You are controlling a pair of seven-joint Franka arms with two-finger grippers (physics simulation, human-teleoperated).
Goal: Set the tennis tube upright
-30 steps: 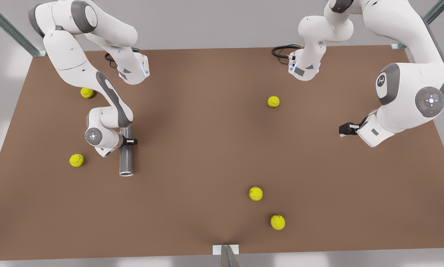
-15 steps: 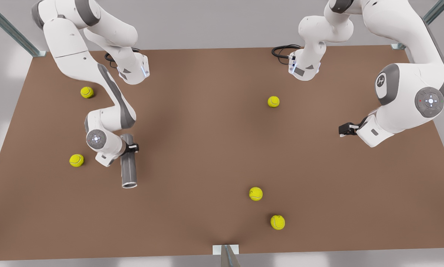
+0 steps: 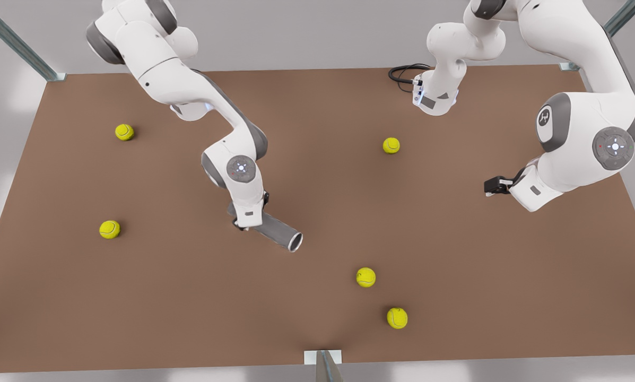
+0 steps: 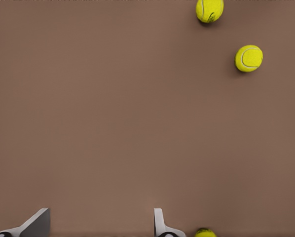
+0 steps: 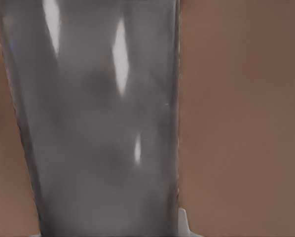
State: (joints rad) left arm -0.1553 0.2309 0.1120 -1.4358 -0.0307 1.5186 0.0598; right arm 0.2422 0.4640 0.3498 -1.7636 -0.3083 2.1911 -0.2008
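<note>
A flat brown desk (image 3: 317, 318) spans almost the whole front view. Five yellow-green tennis balls lie on it, well apart: one at upper left (image 3: 124, 132), one at mid left (image 3: 110, 229), one right of centre in the upper half (image 3: 391, 145), and two near each other at lower centre (image 3: 366, 277) (image 3: 397, 318). A black cable (image 3: 402, 73) coils at the desk's top edge.

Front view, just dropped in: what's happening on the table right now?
The right gripper is shut on the tennis tube near its closed end, holding it tilted, rim end pointing toward the front view's right. It is not upright yet. The left gripper waits open over the brown table at the front view's right. Five tennis balls lie scattered on the table, none touching the tube.
</note>
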